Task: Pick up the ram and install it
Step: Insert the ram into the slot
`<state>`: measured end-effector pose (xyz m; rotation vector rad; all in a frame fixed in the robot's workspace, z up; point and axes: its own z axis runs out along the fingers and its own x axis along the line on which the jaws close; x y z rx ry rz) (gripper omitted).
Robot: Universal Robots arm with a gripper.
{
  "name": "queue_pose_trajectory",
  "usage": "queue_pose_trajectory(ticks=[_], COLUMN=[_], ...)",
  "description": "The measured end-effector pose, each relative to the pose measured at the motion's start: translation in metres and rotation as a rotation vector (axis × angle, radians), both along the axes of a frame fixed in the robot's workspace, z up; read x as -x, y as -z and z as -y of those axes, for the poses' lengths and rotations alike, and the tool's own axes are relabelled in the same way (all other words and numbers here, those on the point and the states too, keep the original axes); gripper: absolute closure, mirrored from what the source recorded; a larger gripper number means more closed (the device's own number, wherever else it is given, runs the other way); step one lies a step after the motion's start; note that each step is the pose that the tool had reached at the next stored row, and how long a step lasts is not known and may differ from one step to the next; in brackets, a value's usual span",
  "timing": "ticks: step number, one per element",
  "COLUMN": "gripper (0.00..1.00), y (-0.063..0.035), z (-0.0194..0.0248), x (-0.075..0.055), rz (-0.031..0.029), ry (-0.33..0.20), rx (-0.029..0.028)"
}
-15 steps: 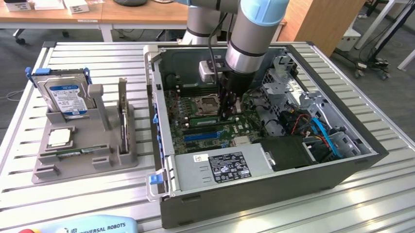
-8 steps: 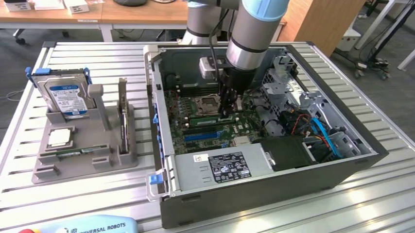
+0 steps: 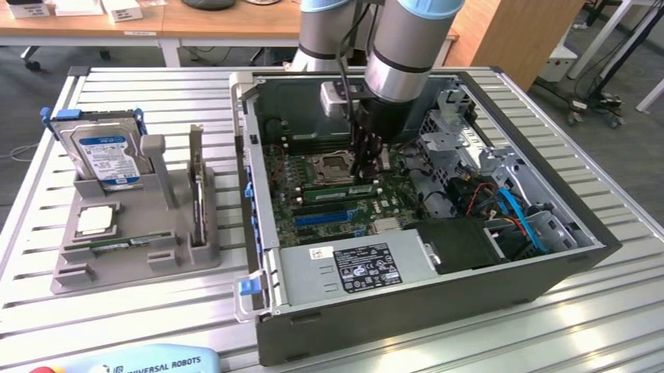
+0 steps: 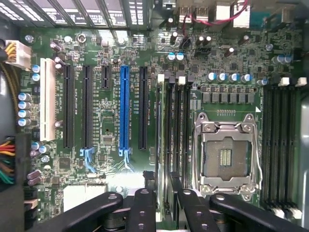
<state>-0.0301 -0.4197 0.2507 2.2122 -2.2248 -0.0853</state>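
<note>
Inside the open computer case [image 3: 415, 311], which lies on a slatted metal table [image 3: 581, 326], the arm reaches straight down to the green main board [image 4: 111, 111]. The claw [image 3: 363, 172] hangs low over the row of black memory slots [image 4: 175, 121], just beside the empty processor socket [image 3: 330, 165] with its metal frame.

In the wrist view the claw [image 4: 164, 195] is about half open. Its two inner fingers [image 4: 144, 203] stand apart, with a memory slot visible in the gap between them. I see nothing clamped between them.

The ram [image 3: 335, 189], a long thin green stick, lies along the memory slots directly under the fingertips in the exterior view. Whether the fingertips touch it, and whether it sits fully down in its slot, I cannot tell.

On the main board, on the other side of the memory slots from the socket, there are several long black card slots and one blue slot [image 4: 124, 106].

Well apart from the case, toward the exterior view's left, a grey plastic holder [image 3: 135, 268] stands on the table. It carries a silver hard drive [image 3: 104, 155] with a blue label standing upright, a small square silver chip [image 3: 96, 220] lying flat, and a second green stick [image 3: 123, 247] lying flat near the holder's front edge.
</note>
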Motion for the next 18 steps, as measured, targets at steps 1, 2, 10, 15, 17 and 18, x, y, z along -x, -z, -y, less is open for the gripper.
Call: queue_pose_trajectory(ticks=[1, 2, 10, 15, 17, 18], gripper=[0.75, 0.75, 0.75, 0.75, 0.75, 0.75], y=[-0.0018, -0.0035, -0.0079, -0.0079, -0.0079, -0.0079], z=[0.0000, 0.0000, 0.0000, 0.0000, 0.0000, 0.0000], x=[0.0000, 0.0000, 0.0000, 0.0000, 0.0000, 0.0000], rz=[-0.0001, -0.0001, 0.0000, -0.0001, -0.0001, -0.0001], ry=[0.000, 0.000, 0.000, 0.000, 0.000, 0.000], rx=[0.0000, 0.0001, 0.0000, 0.0001, 0.0000, 0.0001])
